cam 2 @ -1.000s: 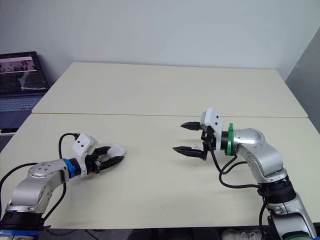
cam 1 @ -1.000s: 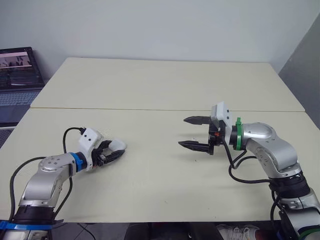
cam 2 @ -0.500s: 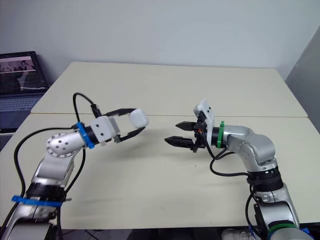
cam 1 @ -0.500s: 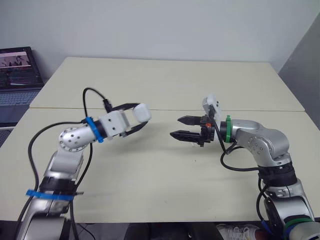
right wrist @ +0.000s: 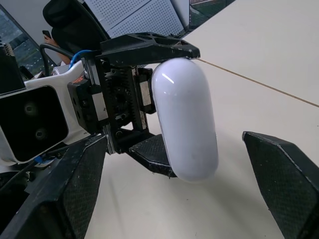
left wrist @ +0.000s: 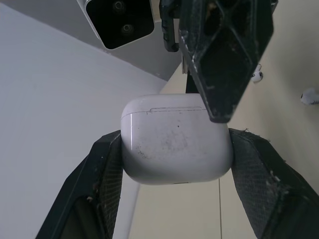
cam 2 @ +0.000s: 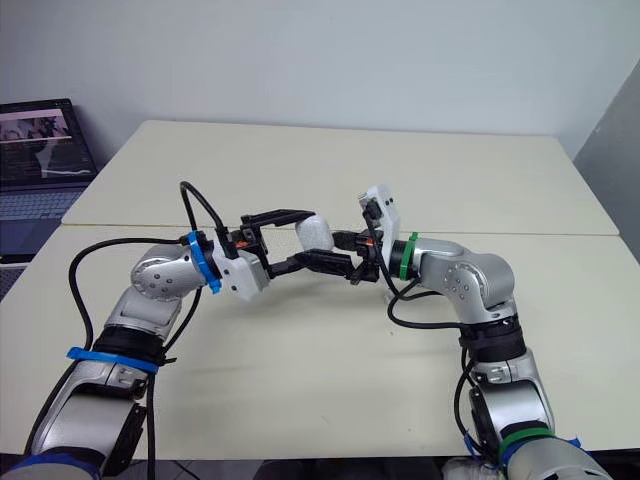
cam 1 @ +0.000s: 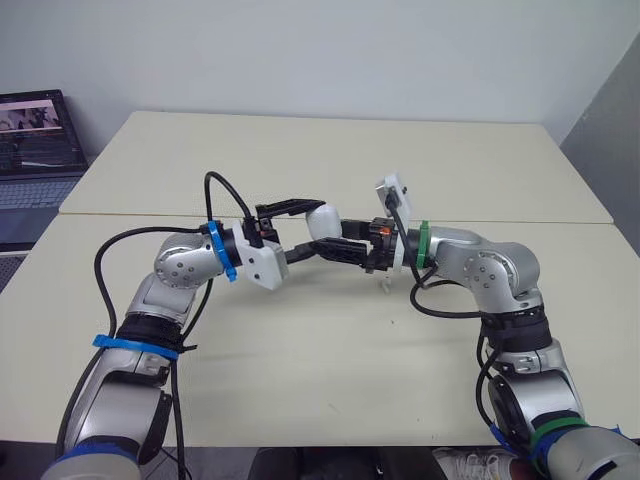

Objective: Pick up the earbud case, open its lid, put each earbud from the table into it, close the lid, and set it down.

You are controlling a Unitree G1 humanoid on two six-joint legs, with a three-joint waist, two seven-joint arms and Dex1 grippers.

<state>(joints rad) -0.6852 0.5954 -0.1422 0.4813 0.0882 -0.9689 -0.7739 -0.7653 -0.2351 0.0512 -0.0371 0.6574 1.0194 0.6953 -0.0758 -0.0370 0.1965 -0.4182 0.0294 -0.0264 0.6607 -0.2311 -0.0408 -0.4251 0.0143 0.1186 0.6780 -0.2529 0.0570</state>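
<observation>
While the left gripper (left wrist: 175, 143) pinched the raised earbud case (cam 1: 322, 220), lid unopened, the right gripper (right wrist: 174, 143) was spread around it, leaving both earbuds (left wrist: 256, 75) on the table (cam 1: 300, 150).

Looks like an office or a small lab: two plain pale worktops (cam 1: 300, 160) pushed edge to edge before a bare white wall (cam 1: 300, 50). Borne out by an open laptop (cam 1: 38, 135) off to the left, a black swivel chair (right wrist: 75, 30) and a perforated white panel (right wrist: 144, 15) beyond.
</observation>
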